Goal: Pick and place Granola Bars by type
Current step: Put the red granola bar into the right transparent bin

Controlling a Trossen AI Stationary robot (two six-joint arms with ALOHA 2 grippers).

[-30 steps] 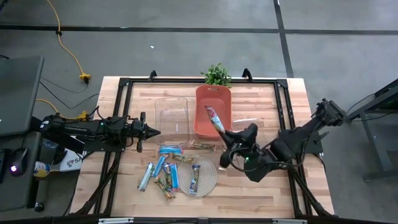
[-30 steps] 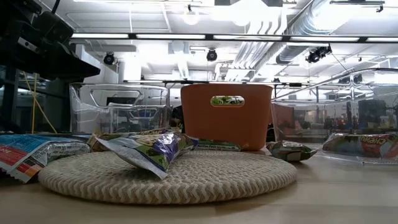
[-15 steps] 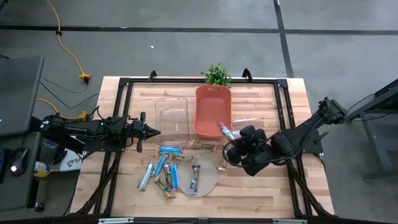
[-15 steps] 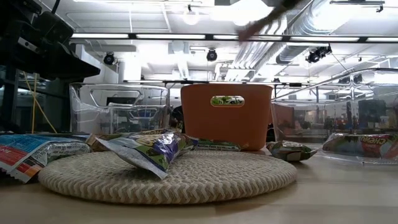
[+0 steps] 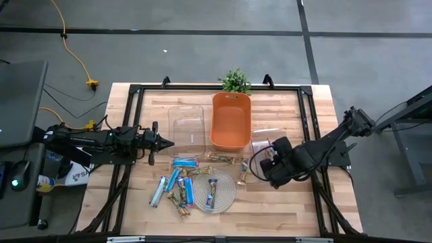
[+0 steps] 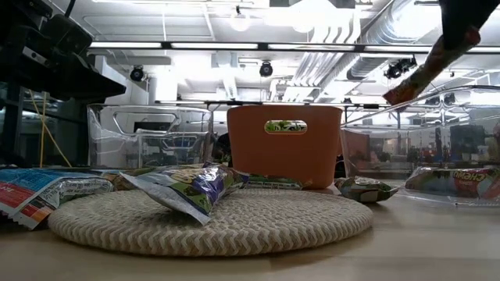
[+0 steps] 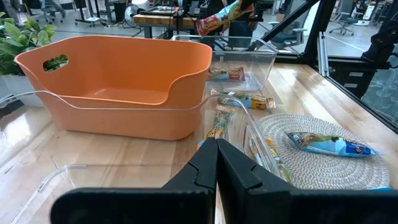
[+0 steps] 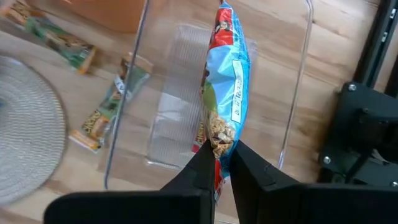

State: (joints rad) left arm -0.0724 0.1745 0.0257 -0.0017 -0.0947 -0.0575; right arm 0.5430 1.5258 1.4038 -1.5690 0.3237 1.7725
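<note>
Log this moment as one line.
right claw: shut on red-brown granola bar | over clear bin | left claw: shut, waiting

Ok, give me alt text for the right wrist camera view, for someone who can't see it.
The right gripper is shut on a red and light blue wrapped granola bar, holding it above a clear plastic bin on the wooden table. Beside the bin lie two green-brown wrapped bars and the edge of a round woven mat.

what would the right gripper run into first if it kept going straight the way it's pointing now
Probably the clear bin right of the orange one. The right gripper, shut on a red-brown granola bar, points down into it, where another bar seems to lie. Depth is hard to judge.
</note>
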